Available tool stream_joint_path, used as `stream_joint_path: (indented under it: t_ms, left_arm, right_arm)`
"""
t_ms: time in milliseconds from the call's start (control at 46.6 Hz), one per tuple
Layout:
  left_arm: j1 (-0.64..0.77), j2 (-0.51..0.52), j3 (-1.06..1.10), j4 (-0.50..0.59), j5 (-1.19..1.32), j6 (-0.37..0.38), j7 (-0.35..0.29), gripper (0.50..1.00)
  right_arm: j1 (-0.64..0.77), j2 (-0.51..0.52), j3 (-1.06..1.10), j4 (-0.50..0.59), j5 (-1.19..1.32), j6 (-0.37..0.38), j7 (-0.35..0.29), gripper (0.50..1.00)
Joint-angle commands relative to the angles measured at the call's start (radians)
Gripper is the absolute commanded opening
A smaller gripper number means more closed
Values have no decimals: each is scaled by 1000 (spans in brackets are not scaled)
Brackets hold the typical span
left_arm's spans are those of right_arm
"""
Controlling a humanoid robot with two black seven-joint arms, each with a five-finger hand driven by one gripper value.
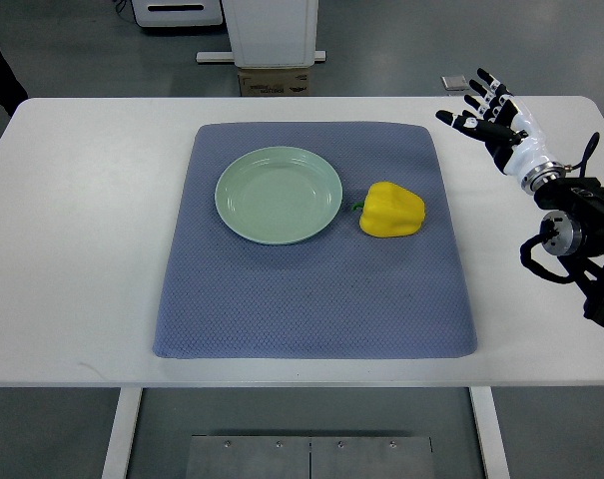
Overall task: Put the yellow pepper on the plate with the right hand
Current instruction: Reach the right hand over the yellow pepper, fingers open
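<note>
Right hand (493,118) hovers at 2 o'clock, fingers spread, empty. Yellow pepper (391,211) lies just beside plate (279,195)'s 3 o'clock. Risk: rounded pepper rolls from clumsy grasp.

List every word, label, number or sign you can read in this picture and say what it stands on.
No legible text anywhere.
Cardboard box beyond the table: no readable print shows.
Plate, yellow pepper, blue mat and right robot hand: no markings.
</note>
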Motion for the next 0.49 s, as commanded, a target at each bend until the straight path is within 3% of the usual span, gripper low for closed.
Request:
stream_joint_path:
  t_ms: [0, 236, 386, 472]
  left_arm:
    - [0, 0, 0, -1, -1, 0, 0, 1000]
    - [0, 0, 0, 0, -1, 0, 0, 1000]
    - [0, 0, 0, 0, -1, 0, 0, 1000]
    - [0, 0, 0, 0, -1, 0, 0, 1000]
  right_arm:
    - [15, -29, -61, 38, -6, 1, 17, 1000]
    - [81, -123, -291, 164, -44, -3, 115, 1000]
    - [110, -143, -412, 183, -182, -10, 203, 1000]
    - [124, -144, -458, 183, -238, -12, 211, 998]
